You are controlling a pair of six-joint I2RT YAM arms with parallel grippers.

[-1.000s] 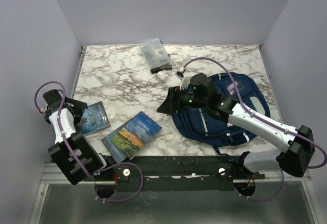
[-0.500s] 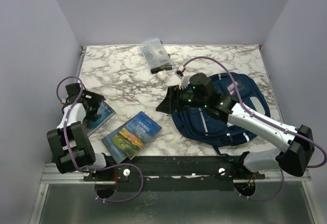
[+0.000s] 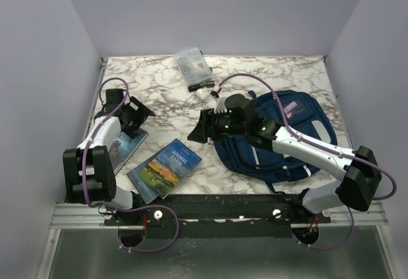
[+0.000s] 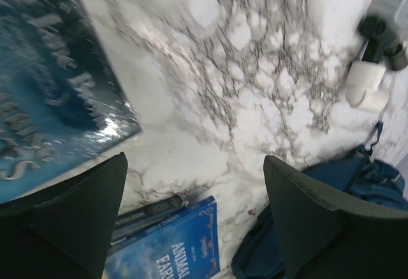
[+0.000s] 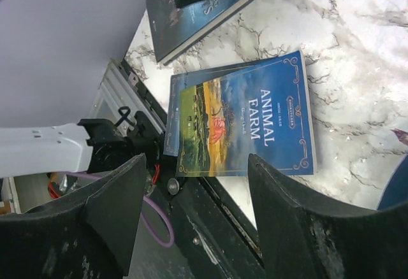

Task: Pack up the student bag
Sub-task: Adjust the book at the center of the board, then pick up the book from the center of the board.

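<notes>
Right of centre in the top view, your student bag (image 3: pixel 306 120) lies soft and limp, so grip its fabric rim; left tool (image 4: pixel 197 209) and right tool (image 5: pixel 204 209) gape wide, empty.

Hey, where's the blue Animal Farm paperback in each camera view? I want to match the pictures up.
Top external: the blue Animal Farm paperback lies below and left of centre.
Left wrist: it shows at the bottom edge, left of centre, partly cut off.
Right wrist: it fills the middle of the picture.
Shared landmark: the darker teal-blue book lying beside it, seen in the left wrist view and the right wrist view too.
</notes>
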